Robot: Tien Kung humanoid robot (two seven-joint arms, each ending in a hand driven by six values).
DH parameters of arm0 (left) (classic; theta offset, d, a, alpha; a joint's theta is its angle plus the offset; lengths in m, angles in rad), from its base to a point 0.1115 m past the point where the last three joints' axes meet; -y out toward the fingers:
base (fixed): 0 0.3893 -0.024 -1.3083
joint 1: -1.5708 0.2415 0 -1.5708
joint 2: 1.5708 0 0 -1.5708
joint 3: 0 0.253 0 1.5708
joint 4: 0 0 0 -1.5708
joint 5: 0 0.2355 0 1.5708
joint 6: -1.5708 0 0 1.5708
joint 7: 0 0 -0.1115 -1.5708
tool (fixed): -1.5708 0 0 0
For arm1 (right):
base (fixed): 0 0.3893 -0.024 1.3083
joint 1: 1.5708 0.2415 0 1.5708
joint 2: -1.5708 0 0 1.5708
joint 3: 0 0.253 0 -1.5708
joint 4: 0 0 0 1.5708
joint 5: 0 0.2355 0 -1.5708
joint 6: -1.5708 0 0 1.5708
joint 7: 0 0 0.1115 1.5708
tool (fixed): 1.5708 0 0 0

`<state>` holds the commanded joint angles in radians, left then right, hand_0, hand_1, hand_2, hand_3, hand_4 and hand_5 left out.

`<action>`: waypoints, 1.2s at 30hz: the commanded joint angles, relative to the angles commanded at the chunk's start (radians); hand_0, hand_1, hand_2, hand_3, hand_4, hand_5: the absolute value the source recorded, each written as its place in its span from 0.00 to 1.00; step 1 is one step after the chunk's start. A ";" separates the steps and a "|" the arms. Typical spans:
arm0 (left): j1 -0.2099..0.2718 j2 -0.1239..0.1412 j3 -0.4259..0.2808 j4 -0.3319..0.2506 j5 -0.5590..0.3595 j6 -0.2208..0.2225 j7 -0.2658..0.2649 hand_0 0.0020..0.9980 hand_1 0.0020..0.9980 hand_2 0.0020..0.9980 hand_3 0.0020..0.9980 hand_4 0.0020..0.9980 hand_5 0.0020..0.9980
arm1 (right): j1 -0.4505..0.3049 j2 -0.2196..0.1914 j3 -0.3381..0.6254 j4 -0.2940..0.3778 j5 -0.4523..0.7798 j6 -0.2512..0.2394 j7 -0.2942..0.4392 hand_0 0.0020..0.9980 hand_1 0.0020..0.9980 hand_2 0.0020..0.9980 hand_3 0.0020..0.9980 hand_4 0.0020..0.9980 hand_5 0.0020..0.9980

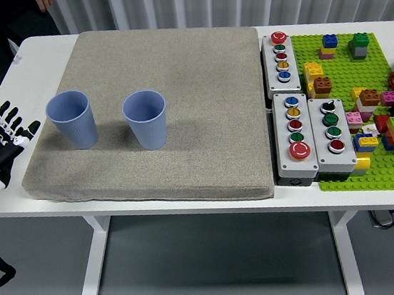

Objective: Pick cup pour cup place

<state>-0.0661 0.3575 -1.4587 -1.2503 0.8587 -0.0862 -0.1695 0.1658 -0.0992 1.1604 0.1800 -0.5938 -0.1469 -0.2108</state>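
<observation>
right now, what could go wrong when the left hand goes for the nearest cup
The left hand is open beside the pad's left edge, so its fingers could catch that raised edge. The left blue cup looks light and stands on soft fabric, so a sideways bump may tip it toward the right blue cup standing close by.

Ribbed matt plastic cups (71, 120) on a rough woven cloth mat (191, 98)
</observation>
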 joint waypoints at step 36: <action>0.004 -0.011 0.042 0.009 0.162 -0.068 0.012 1.00 1.00 1.00 1.00 0.78 0.00 | -0.006 0.003 0.004 0.000 -0.013 0.000 -0.006 0.72 0.69 0.73 0.70 0.31 0.31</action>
<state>-0.0620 0.3468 -1.4165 -1.2410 1.0204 -0.1544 -0.1577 0.1600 -0.0962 1.1648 0.1800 -0.6064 -0.1474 -0.2165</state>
